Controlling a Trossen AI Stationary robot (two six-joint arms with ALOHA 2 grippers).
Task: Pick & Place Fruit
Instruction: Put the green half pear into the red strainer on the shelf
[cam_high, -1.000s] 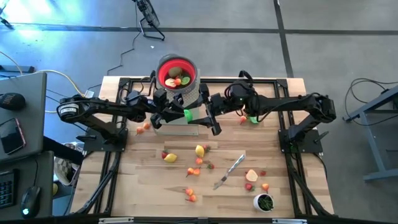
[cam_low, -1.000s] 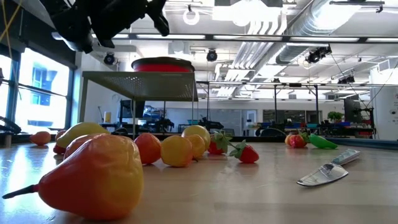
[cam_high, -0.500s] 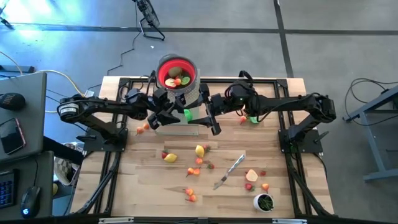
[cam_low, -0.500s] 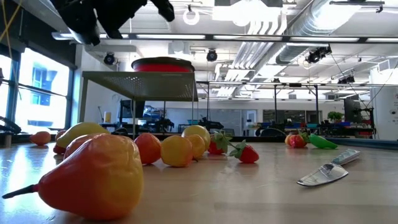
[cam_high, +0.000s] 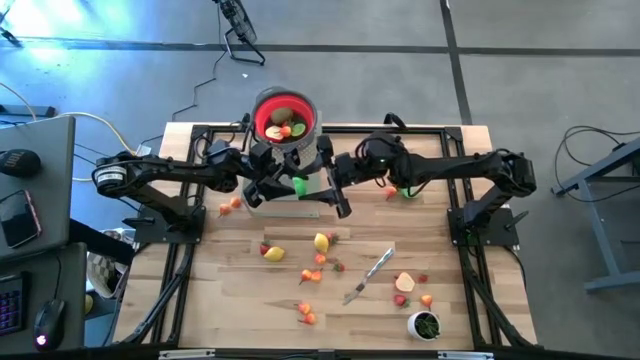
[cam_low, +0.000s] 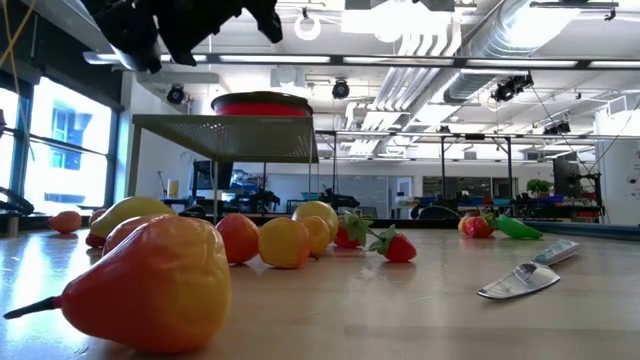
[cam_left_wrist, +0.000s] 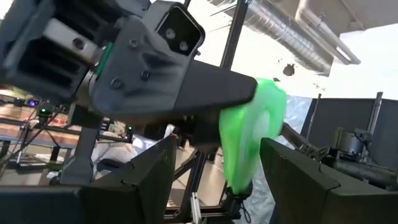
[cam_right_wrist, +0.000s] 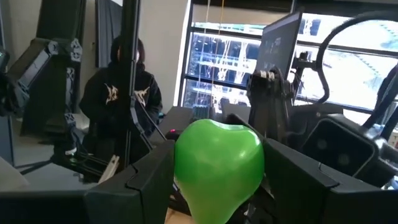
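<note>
1. The right gripper (cam_high: 303, 186) is closed on a green fruit piece (cam_right_wrist: 217, 167); in the right wrist view the piece sits between its two dark fingers and fills the gap. In my judgement it is held this way because the piece is rounded and needs pressure from both sides.
2. The left gripper (cam_high: 283, 184) stands just beside the same piece with its fingers apart. In the left wrist view the green piece hangs in the gap between them, gripped only by the other arm's finger.
3. Both grippers meet in the air just in front of the red bowl (cam_high: 262, 108), which stands on a grey mesh stand (cam_low: 225, 138) at the far edge of the table (cam_high: 240, 300). The meeting looks like a handover, placed here so that the way to the bowl is short.
4. The bowl already holds a few pieces, so it is probably the target.
5. Many other fruit pieces (cam_high: 321, 242) lie scattered on the near part of the table, well apart from the bowl.
6. A silver knife (cam_high: 370, 275) and a small white cup (cam_high: 424, 325) lie among them.
</note>
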